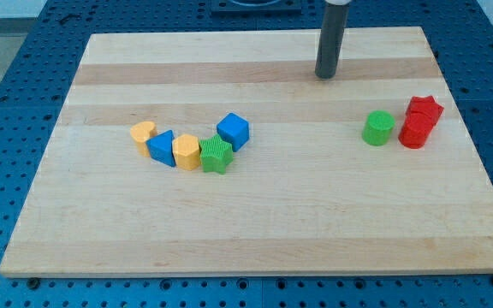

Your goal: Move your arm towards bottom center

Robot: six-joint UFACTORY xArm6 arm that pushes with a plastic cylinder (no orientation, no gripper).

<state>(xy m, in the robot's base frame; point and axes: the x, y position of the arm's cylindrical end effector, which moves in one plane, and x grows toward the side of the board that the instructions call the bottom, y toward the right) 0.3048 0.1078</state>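
Bare wooden surface nearest, left arc of touching blocks: yellow heart, blue triangle, yellow block, green star, blue cube, right cluster: green cylinder, red cylinder touching red star, my tip near the view's top, well apart from every block, no hand on the rod.

My tip, the lower end of a straight dark grey rod, is standing upright on the pale wooden board near the view's top, a little to the view's right of centre. It is resting on bare wood, touching no block. It is sitting well apart from the blocks, and the bottom centre of the board is lying far below it in the view.
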